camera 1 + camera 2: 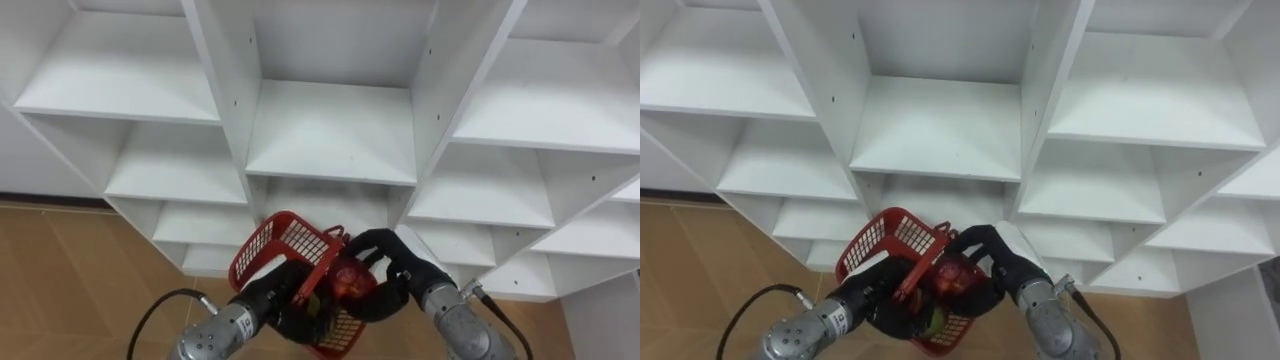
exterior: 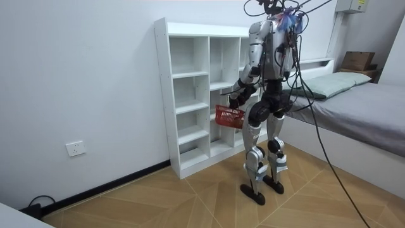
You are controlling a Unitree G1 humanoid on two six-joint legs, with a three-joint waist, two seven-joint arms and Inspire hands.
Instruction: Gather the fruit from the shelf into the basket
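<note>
The scene is lit brightly and evenly. Soft shadows are cast under the shelves of the closet (image 1: pixel 330 130). In the eye views its uprights are splayed outward by lens distortion toward the edges.

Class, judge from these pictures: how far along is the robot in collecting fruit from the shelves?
Done: the shelves in view hold no fruit. In hand: the left hand grips the basket; the right hand holds a red fruit over it. Left: dropping it in.
</note>
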